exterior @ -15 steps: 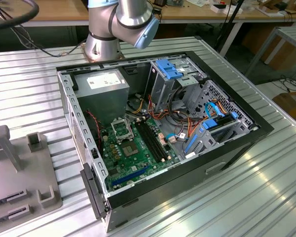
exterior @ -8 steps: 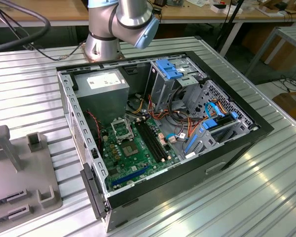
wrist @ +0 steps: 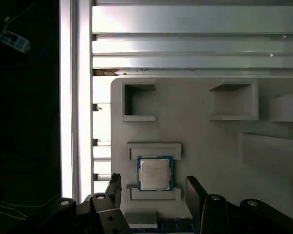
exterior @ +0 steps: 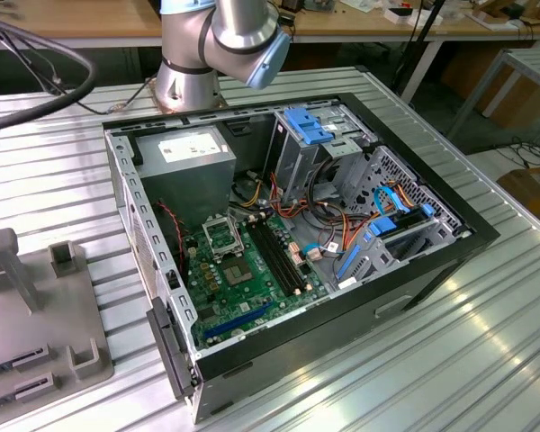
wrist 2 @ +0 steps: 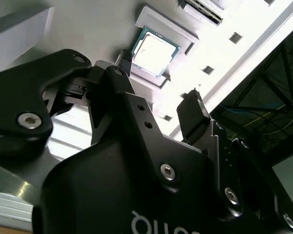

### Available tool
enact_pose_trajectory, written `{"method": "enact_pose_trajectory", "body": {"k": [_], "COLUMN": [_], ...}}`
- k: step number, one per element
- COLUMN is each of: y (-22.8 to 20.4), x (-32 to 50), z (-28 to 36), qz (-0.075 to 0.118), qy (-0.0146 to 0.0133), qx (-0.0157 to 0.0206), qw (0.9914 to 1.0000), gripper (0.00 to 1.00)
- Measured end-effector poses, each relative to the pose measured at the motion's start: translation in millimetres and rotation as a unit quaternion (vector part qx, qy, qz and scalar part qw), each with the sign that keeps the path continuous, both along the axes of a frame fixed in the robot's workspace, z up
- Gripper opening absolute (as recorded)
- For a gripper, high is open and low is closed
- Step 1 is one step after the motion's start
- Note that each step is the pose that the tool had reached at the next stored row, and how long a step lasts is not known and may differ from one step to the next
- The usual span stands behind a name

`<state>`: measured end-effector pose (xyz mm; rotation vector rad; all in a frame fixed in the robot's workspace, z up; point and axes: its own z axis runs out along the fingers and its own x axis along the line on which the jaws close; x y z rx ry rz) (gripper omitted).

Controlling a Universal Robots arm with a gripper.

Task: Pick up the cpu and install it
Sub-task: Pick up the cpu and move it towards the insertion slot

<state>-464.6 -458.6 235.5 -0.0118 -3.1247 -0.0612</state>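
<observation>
We see the cpu (wrist: 155, 174) with a pale silver-grey top and a thin green rim. The moulded holder (wrist: 195, 131) around it is plain matte grey. The end effector (wrist: 155, 191) is black, dotted with silver screw heads. The counter (exterior: 450, 360) is bright silver, ribbed in long parallel stripes. In the exterior view the motherboard (exterior: 238, 283) is green with black slots. The computer case (exterior: 342, 337) is black outside and bare grey metal inside, with blue brackets (exterior: 308, 126). Its cables (exterior: 342, 225) are orange, red and blue. The arm (exterior: 234, 27) is silver with a light blue cap.
</observation>
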Motion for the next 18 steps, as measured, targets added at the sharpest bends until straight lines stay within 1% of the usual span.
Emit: {"method": "enact_pose_trajectory", "body": {"k": [2,4,18], "y": [-0.1,0.0,-0.1], "x": [1.2,2.0,2.0], "z": [-4.1,-7.3,-8.5], "qz": [0.0,0.0,0.0], "qy": [0.0,0.0,0.0], "qx": [-0.0008,-0.0029,-0.0029], "qw": [1.0,1.0,1.0], "gripper": [0.64,0.64,0.64]}}
